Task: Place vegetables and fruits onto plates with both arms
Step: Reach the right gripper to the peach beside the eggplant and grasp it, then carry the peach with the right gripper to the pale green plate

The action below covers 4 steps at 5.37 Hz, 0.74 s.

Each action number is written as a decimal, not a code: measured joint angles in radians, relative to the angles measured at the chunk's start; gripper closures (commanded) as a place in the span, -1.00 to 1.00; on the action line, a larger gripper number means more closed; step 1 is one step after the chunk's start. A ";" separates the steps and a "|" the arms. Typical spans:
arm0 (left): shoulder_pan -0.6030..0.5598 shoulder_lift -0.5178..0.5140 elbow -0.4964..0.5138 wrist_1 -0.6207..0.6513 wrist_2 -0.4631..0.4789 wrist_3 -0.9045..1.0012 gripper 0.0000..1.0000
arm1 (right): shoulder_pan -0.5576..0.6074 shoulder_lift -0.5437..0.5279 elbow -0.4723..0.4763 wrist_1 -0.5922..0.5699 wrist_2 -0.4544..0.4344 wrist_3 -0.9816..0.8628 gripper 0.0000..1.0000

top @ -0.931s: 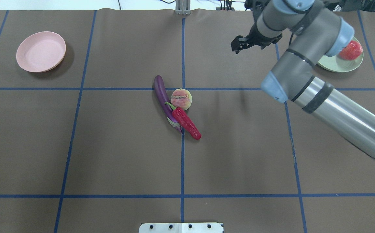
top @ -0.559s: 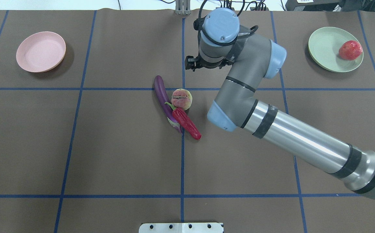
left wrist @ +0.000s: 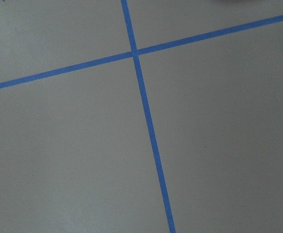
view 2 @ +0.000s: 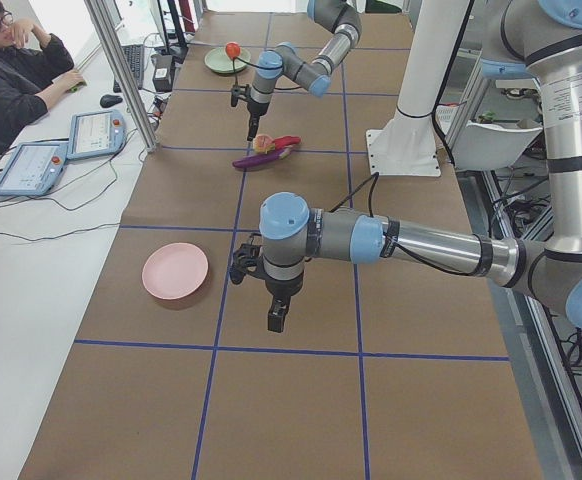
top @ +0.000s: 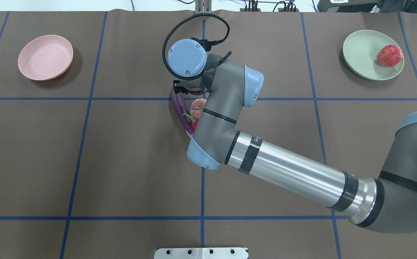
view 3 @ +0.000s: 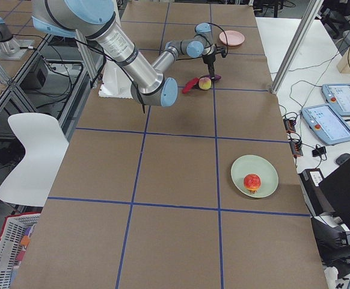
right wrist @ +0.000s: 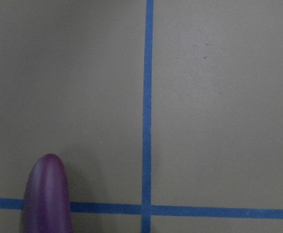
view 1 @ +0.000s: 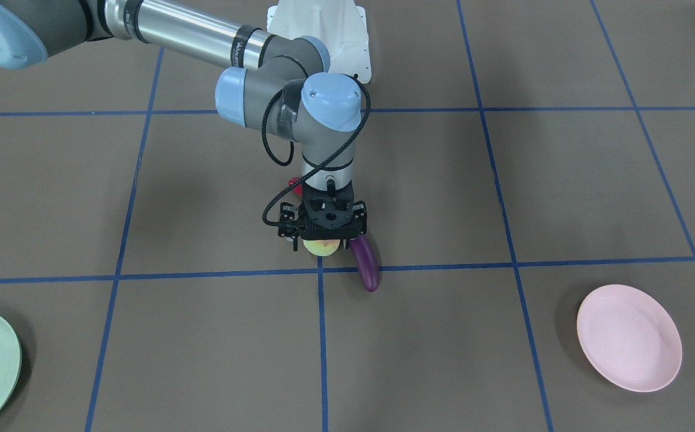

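At the centre of the table [top: 122, 162], above a cluster of 3: the right gripper [view 1: 323, 235], pointed down at a slight tilt over the peach [view 1: 321, 247] and the near end of the eggplant [top: 178, 104]. Fingers hidden under the black body from above, but parted wide; nothing seen in their hold. Just beside the peach: the purple eggplant, rounded tip laid across a blue tape line [right wrist: 204, 212] in the right wrist view. Against the eggplant, mostly covered by the right arm [top: 295, 172]: the red chili pepper [view 2: 286, 143]. Well apart, on the robot's right: the mint green plate [top: 359, 54], with the pomegranate [top: 389, 55] near its outer rim. Well apart on the other side: the pink plate [top: 45, 57]. Near that plate, hanging above the brown cover: the left gripper [view 2: 276, 318], caught by 1 side camera only, so cannot tell whether parted or closed.
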 measured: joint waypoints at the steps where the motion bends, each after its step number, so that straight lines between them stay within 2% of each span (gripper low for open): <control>1: 0.000 0.000 0.000 0.000 0.001 0.000 -1.00 | -0.019 0.011 -0.025 -0.016 -0.026 0.003 -0.96; 3: 0.000 0.000 0.003 0.000 0.002 0.000 -1.00 | -0.047 0.007 -0.038 -0.043 -0.052 -0.006 -0.96; 4: 0.000 0.000 0.007 0.000 0.002 0.000 -1.00 | -0.057 0.004 -0.039 -0.044 -0.053 -0.003 -0.76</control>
